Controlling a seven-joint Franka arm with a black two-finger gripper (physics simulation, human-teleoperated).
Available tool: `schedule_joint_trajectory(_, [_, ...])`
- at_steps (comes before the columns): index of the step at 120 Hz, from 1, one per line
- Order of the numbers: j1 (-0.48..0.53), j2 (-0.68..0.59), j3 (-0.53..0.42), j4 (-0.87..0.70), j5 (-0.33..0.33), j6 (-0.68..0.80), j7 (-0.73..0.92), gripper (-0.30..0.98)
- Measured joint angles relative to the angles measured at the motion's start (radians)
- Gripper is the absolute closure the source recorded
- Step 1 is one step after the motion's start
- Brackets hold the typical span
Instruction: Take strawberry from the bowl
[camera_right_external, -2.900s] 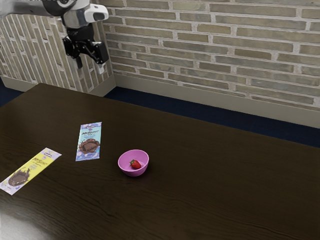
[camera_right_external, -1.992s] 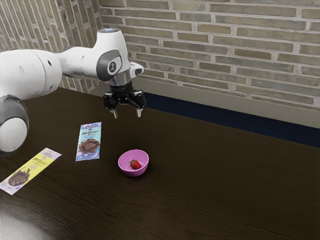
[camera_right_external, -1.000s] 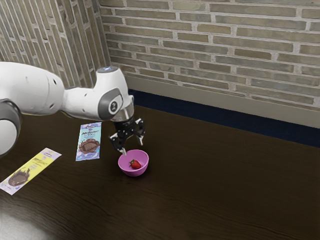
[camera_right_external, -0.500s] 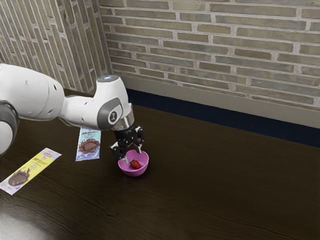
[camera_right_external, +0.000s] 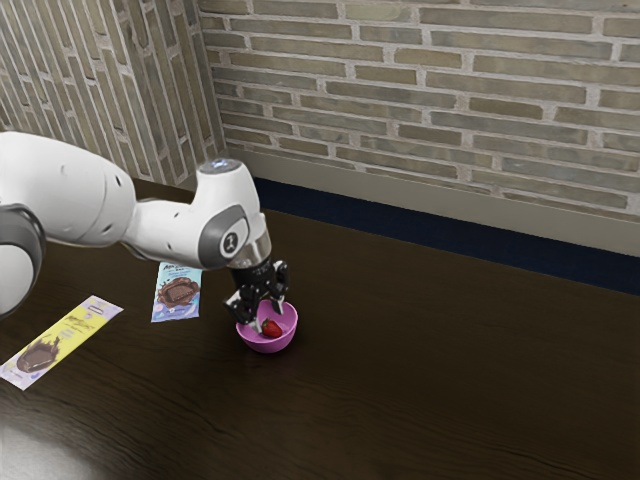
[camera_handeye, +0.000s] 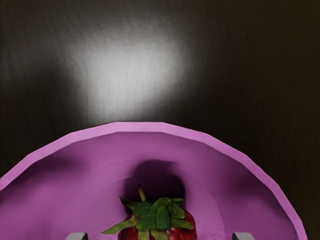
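Fingers (camera_handeye: 243, 236), one pair, spread wide and empty, to either side of one strawberry (camera_handeye: 162, 216) inside a pink bowl (camera_handeye: 150, 127); recommended handling: centred lowering, bowl untouched, then gentle closing.

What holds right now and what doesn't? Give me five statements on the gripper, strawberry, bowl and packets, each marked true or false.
1. The strawberry is in the pink bowl. True.
2. The gripper is shut on the strawberry. False: its fingers are open, one to either side, with gaps between them and the berry.
3. The blue packet lies nearer the bowl than the yellow packet does. True.
4. The yellow packet leans upright against the bowl. False: it lies flat on the table, away from the bowl.
5. The strawberry has green leaves. True.
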Motion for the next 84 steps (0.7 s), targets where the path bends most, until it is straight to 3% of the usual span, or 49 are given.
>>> schedule_joint_trajectory(84, [-0.001,0.040,-0.001,0.007,-0.004,0.031,-0.015,0.35])
